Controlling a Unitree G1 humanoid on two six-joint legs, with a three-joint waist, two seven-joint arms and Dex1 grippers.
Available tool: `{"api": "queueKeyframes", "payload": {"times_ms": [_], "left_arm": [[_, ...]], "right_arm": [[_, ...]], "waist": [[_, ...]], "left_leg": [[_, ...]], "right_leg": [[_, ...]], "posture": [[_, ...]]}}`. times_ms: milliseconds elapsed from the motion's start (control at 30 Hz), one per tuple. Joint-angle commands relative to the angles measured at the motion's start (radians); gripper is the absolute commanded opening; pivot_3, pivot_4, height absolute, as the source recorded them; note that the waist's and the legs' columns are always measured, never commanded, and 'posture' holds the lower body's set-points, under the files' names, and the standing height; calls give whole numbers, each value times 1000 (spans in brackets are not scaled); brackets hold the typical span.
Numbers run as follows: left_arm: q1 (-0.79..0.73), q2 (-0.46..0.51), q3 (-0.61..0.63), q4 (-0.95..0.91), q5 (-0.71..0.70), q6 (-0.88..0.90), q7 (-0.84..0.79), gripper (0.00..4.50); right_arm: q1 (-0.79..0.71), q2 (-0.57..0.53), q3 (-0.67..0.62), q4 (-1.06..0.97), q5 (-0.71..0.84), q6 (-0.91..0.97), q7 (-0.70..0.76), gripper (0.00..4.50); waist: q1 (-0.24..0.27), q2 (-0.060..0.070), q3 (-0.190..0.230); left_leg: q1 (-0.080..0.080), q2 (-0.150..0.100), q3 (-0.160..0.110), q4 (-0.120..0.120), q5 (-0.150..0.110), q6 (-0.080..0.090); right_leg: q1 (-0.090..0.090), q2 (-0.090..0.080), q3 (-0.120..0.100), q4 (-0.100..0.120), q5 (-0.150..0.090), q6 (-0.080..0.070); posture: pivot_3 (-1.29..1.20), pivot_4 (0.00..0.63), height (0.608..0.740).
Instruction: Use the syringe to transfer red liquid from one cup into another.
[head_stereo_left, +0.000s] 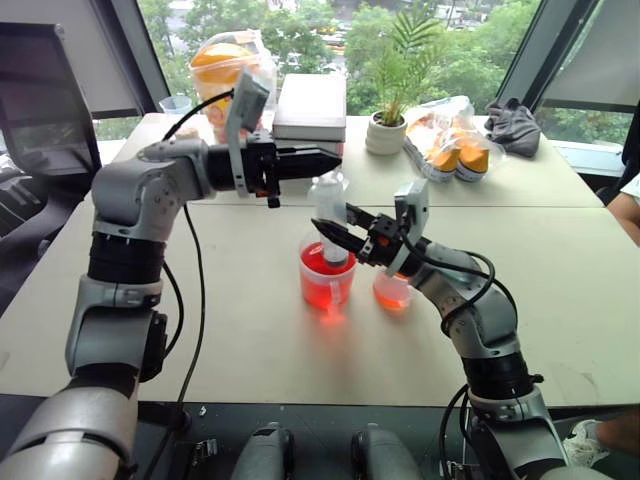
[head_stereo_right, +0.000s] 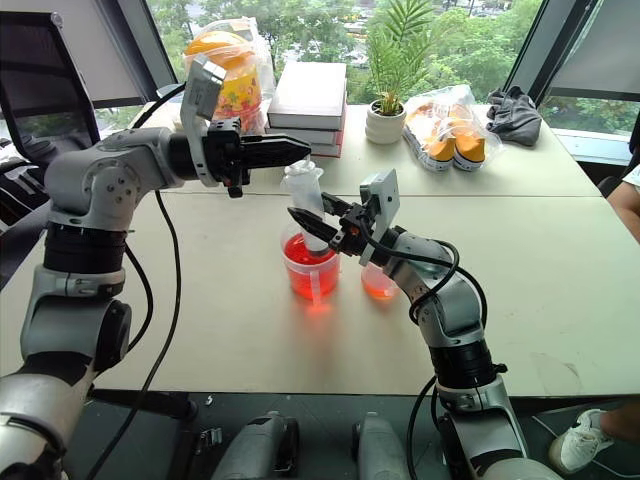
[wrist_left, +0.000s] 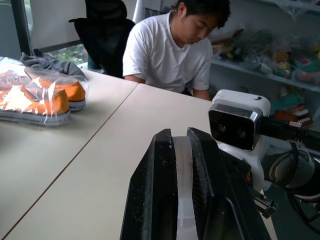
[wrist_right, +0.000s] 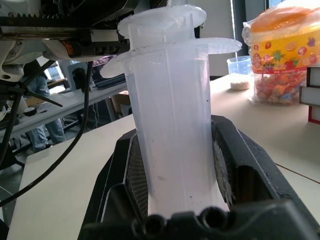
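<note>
Right gripper (head_stereo_left: 337, 233) was clamped shut around the barrel of the syringe (head_stereo_left: 329, 215), holding it upright with its lower end down inside the larger red cup (head_stereo_left: 326, 277). Left gripper (head_stereo_left: 318, 161) pointed level across the table, fingers (wrist_left: 165, 185) closed on a thin clear flange at the syringe top, probably the plunger flange. Smaller cup (head_stereo_left: 391, 291) with orange-red liquid low down stood just beside the larger cup, partly behind the right wrist. Both cups sat on the pale table (head_stereo_left: 250, 330).

Handling guess: syringe was light, stiff clear plastic, smooth, so likely slippery; barrel grip mid-height looked right, plunger best taken by its flange and pulled straight. Cups looked light and tippable, liquid would spill.

Hard to see: syringe tip was hidden in the red liquid (head_stereo_left: 322, 262); couldn't tell how much liquid was drawn in. Barrel looked clear in the right wrist view. Smaller cup's handle wasn't made out.
</note>
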Motion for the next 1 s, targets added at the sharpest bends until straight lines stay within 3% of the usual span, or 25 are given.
{"api": "queueKeyframes", "payload": {"times_ms": [33, 900, 1000], "left_arm": [[-80, 40, 73, 20, 29, -79, 22, 62], [-98, 67, 70, 61, 31, -109, -5, 62], [-70, 72, 59, 34, 23, -89, -15, 1252]], "right_arm": [[28, -13, 41, -6, 1, 13, 40, 1419], [8, -6, 33, -15, 0, 22, 28, 1419], [-16, -8, 13, -27, 9, 31, 15, 1419]], "waist": [[0, 0, 0], [0, 0, 0], [-4, 0, 0]], "left_leg": [[0, 0, 0, 0, 0, 0], [0, 0, 0, 0, 0, 0], [0, 0, 0, 0, 0, 0]], "right_leg": [[0, 0, 0, 0, 0, 0], [0, 0, 0, 0, 0, 0], [0, 0, 0, 0, 0, 0]], "posture": [[0, 150, 740], [0, 150, 740], [0, 150, 740]]}}
